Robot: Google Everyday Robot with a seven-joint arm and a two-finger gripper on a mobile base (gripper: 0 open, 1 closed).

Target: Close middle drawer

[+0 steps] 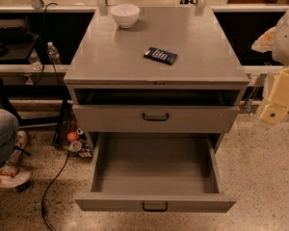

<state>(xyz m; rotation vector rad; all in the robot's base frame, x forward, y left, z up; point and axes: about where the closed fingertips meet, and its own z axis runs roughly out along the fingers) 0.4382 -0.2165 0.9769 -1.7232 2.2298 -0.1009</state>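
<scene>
The middle drawer (155,174) is pulled far out of the grey cabinet (156,47) towards me. Its long, deep tray looks bare inside. Its low front panel with a small dark bar handle (155,206) is at the bottom of the view. Above it, a taller-fronted drawer (155,118) with a bigger handle stands out only a little, with a dark gap above its front. My gripper (274,110) is a cream-coloured piece at the right edge. It hangs in the air to the right of the cabinet, level with the upper drawer and well apart from the open drawer.
A white bowl (124,15) and a dark flat packet (160,55) lie on the cabinet top. A person's leg and shoe (5,170) are at the left. A cable (58,177) and small items (74,141) lie on the floor left of the cabinet. A water bottle (52,53) stands behind.
</scene>
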